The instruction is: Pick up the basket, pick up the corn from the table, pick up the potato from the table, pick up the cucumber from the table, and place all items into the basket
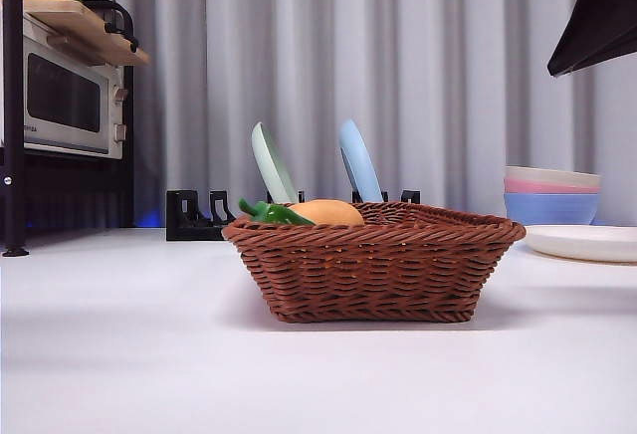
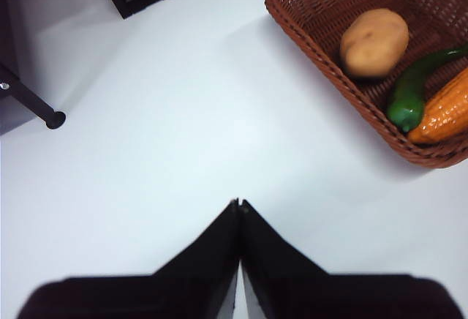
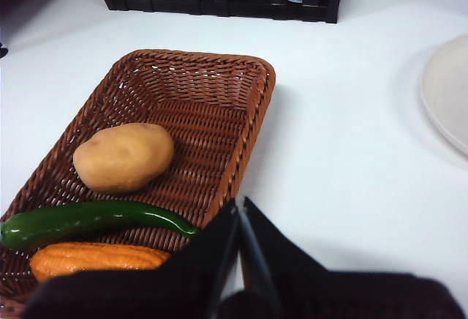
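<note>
Basket (image 3: 252,92): sat on the table (image 2: 183,136).
Load: potato (image 3: 124,156), cucumber (image 3: 88,220) and corn (image 3: 95,257) all lay inside it.
My claws: left gripper (image 2: 239,203) and right gripper (image 3: 240,202) were pressed together, empty, hovering beside the basket.
Left: nothing, I judged.

Checking my rig over the remote feed, and there's not much robot showing. On the left wrist cam, the left gripper (image 2: 239,205) is showing up as two flat matte-black wedges narrowing to a sharp point, bases blurring into one dark block. On the right wrist cam, the right gripper (image 3: 240,203) is looking identical: plain black, smooth, tapered, no markings I can make out. Up front I'm only getting a dark angular arm tip (image 1: 597,18) poking in at the corner.
</note>
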{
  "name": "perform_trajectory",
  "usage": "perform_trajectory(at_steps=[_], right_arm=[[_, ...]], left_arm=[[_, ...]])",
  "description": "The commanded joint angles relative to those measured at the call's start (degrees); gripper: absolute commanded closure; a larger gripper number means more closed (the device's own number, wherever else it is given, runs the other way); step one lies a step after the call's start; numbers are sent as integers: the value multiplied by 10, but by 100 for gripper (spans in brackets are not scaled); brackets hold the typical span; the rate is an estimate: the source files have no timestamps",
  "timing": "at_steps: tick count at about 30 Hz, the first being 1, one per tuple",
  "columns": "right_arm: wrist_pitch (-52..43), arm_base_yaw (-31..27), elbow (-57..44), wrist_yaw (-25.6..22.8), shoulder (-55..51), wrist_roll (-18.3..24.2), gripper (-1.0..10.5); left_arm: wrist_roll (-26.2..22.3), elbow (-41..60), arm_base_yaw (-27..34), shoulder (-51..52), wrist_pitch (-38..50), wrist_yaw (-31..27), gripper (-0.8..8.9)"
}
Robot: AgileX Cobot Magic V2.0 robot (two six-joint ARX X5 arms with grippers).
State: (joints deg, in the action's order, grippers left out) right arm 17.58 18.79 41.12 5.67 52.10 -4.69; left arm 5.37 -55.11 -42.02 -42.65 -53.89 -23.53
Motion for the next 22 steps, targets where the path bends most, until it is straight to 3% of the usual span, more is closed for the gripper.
perform_trajectory(at_steps=[1,4,8,13,22], right_arm=[[-4,0,-2,-1,-1,-1,945],[-4,0,-2,-1,-1,-1,945],[-4,0,-2,-1,-1,-1,945],[-4,0,-2,-1,-1,-1,945],[-4,0,-2,-1,-1,-1,945]], left_arm=[[9,-1,0,-5,2,-2,816],[8,-1,0,-7,2,-6,811],[6,1,0,-6,3,-94,814],[-2,0,17,50,2,-108,814],[-4,1,165,188,2,-78,814]])
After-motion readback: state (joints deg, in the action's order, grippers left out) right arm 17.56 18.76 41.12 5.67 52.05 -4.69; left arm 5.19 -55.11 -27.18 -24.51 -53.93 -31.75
